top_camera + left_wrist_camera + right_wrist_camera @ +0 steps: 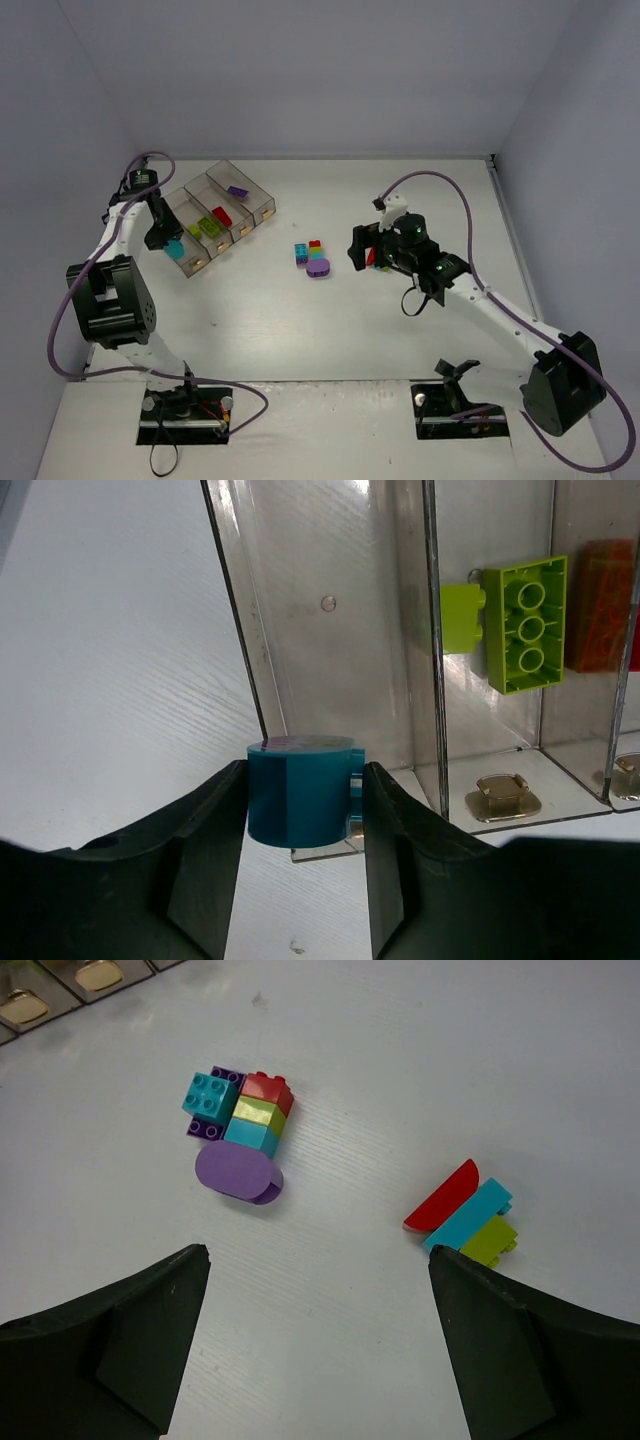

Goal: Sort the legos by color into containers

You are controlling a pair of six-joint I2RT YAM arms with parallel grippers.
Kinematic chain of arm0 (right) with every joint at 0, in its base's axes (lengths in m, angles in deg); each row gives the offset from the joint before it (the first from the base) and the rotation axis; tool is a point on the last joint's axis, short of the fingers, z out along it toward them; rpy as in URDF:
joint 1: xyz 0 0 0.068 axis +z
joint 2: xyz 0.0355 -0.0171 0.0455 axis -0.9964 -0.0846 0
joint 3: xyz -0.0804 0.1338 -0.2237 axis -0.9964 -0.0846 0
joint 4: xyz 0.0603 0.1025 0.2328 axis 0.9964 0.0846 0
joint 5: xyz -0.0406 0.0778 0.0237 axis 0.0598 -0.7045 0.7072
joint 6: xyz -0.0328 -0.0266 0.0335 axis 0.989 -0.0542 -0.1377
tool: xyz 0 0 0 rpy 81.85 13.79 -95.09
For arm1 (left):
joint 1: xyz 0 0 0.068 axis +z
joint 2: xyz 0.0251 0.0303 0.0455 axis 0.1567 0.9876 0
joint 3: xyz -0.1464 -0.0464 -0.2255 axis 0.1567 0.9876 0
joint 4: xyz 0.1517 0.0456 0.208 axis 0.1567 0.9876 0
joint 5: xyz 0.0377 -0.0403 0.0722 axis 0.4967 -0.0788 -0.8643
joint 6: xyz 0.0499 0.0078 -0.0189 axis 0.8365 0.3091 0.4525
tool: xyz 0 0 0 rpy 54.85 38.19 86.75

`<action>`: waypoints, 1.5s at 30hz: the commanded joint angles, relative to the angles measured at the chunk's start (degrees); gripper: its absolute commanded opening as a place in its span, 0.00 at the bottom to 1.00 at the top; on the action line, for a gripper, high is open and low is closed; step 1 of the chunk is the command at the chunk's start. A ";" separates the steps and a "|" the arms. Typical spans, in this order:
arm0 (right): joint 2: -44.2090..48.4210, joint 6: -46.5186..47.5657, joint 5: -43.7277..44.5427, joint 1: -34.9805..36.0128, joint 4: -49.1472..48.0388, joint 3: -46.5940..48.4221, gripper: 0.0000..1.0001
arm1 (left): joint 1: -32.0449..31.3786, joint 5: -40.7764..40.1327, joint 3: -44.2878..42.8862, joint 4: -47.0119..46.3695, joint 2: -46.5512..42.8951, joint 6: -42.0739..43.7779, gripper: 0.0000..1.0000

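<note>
The containers are glossy, smoky clear plastic with thin straight walls. The matte black left gripper is pinched narrowly on a smooth cyan brick with a rounded face, held at the end bin. The neighbouring bin holds lime green bricks, the next a red brick. The right gripper is spread wide and holds nothing above the finely grained white bench, over a studded stacked cluster, a round purple piece and a red, cyan and green trio
</note>
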State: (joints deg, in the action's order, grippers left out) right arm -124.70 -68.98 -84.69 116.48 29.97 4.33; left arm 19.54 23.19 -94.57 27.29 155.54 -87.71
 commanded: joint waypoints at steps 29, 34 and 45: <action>-40.46 -21.26 17.85 14.55 4.32 22.68 0.89 | -12.27 10.15 2.98 5.16 -24.36 -2.97 0.70; -43.71 -22.14 20.50 14.55 4.59 23.91 0.88 | -14.65 11.29 5.09 5.69 -26.65 -4.02 0.70; -47.85 -22.59 23.66 14.63 5.73 27.16 0.84 | -15.62 12.43 8.43 6.04 -28.33 -4.11 0.70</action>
State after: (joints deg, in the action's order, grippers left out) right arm -171.52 -90.12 -63.46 131.10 33.92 29.84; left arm 4.22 34.97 -85.56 33.67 128.87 -91.05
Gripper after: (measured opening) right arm 0.843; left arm 0.702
